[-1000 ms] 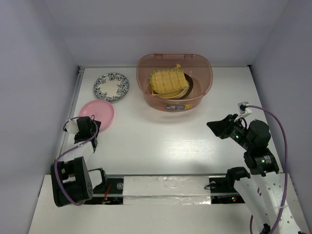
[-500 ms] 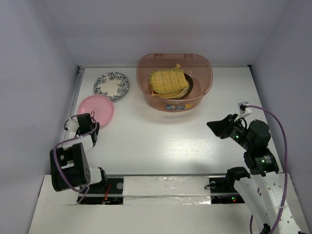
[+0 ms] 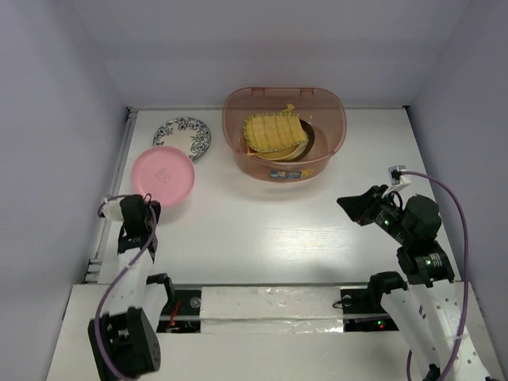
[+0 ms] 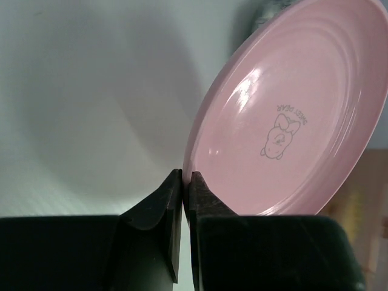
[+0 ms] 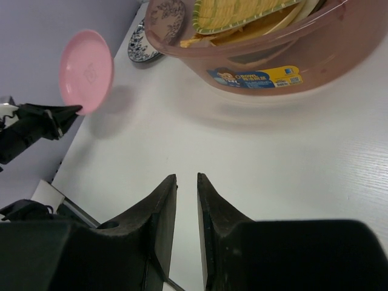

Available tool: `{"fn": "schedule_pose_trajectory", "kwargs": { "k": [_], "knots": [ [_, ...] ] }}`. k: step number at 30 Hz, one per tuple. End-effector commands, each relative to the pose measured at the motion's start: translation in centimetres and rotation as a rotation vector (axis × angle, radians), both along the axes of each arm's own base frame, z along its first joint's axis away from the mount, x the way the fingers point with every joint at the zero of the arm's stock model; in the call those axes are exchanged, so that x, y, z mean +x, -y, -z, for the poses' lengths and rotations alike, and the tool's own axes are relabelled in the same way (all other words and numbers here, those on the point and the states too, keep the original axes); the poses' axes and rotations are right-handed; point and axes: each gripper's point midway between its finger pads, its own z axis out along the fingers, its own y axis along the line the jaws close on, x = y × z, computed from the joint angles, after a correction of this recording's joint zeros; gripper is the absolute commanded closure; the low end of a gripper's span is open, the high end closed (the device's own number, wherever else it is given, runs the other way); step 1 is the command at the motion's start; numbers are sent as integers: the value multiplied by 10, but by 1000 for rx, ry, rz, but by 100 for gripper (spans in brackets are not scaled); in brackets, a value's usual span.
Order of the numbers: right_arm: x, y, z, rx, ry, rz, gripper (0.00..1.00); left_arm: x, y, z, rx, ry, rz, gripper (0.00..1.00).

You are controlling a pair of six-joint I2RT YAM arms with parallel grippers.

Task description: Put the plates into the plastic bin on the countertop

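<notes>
My left gripper (image 3: pixel 148 208) (image 4: pixel 187 176) is shut on the near rim of the pink plate (image 3: pixel 163 176) (image 4: pixel 291 115), which is tilted up off the countertop (image 3: pixel 262 230) at the left. Behind it lies the blue-and-white plate (image 3: pixel 189 130), partly covered by the pink one. The reddish plastic bin (image 3: pixel 337 143) (image 5: pixel 327 57) stands at the back centre. It holds the yellow ribbed plate (image 3: pixel 272 131) on top of orange dishes (image 3: pixel 279 152). My right gripper (image 3: pixel 344 204) (image 5: pixel 187 177) hovers at the right, its jaws a narrow gap apart with nothing between them.
Pale lilac walls close in the countertop on the left, back and right. A metal strip (image 3: pixel 119 178) runs along the left edge. The right arm's purple cable (image 3: pixel 454 202) loops beside the right wall. A white taped bar (image 3: pixel 270 305) spans the near edge between the bases.
The left gripper closed on the pink plate's near rim and raised it into a tilt, so it now covers part of the blue-and-white plate. The right arm has stayed still.
</notes>
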Motion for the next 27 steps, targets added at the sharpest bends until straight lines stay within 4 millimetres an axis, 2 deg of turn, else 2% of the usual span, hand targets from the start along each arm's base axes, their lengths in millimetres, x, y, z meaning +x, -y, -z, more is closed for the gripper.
{"fn": "schedule_pose_trajectory", "kwargs": {
  "k": [1, 3, 4, 5, 6, 7, 8, 9, 10, 11, 12, 13, 14, 15, 16, 17, 18, 19, 20, 21, 23, 24, 25, 27],
  "knots": [
    [4, -3, -11, 7, 63, -15, 74, 19, 16, -79, 67, 254, 102, 100],
    [5, -5, -10, 13, 59, -20, 74, 29, 41, -106, 97, 290, 189, 100],
    [6, -5, -8, 15, 54, -21, 80, 36, 51, -140, 133, 340, 223, 100],
    [6, -6, -9, 20, 53, -26, 84, 44, 77, -150, 154, 345, 288, 100],
    [7, -9, -8, 26, 51, -39, 89, 49, 91, -163, 170, 366, 321, 100],
    [8, -10, -5, 29, 43, -46, 100, 56, 105, -197, 180, 426, 347, 100],
    [8, -11, -5, 32, 39, -50, 100, 62, 119, -216, 208, 464, 389, 100],
    [8, -12, -3, 34, 32, -57, 100, 74, 147, -210, 214, 434, 466, 100],
    [9, -12, 0, 32, 23, -56, 100, 84, 161, -245, 224, 489, 491, 100],
    [10, -12, 2, 32, 18, -53, 100, 93, 174, -253, 238, 488, 523, 100],
    [9, -13, 3, 30, 15, -54, 100, 114, 189, -232, 277, 411, 564, 100],
    [8, -12, 2, 29, 19, -51, 100, 122, 212, -261, 283, 457, 602, 100],
    [8, -11, 1, 27, 22, -47, 100, 131, 222, -261, 302, 438, 621, 100],
    [8, -10, 0, 25, 23, -41, 99, 152, 236, -235, 332, 363, 654, 100],
    [7, -10, -2, 23, 29, -42, 97, 164, 248, -259, 335, 400, 666, 100],
    [6, -10, -3, 22, 32, -41, 97, 173, 255, -252, 346, 362, 692, 100],
    [6, -8, -5, 17, 35, -32, 96, 193, 267, -218, 356, 275, 726, 100],
    [5, -7, -7, 14, 40, -25, 95, 209, 278, -207, 379, 218, 741, 100],
    [5, -7, -7, 14, 43, -25, 95, 209, 283, -225, 387, 246, 749, 100],
    [5, -6, -7, 13, 40, -21, 94, 225, 287, -216, 413, 219, 742, 100],
    [3, -6, -7, 12, 41, -21, 93, 231, 298, -202, 440, 178, 756, 100],
    [2, -5, -6, 11, 35, -22, 93, 238, 301, -185, 451, 141, 758, 100],
    [0, -5, -6, 10, 34, -24, 92, 243, 303, -189, 454, 149, 755, 100],
    [-6, -5, -8, 8, 37, -29, 92, 249, 306, -172, 458, 114, 767, 100]
  ]
}}
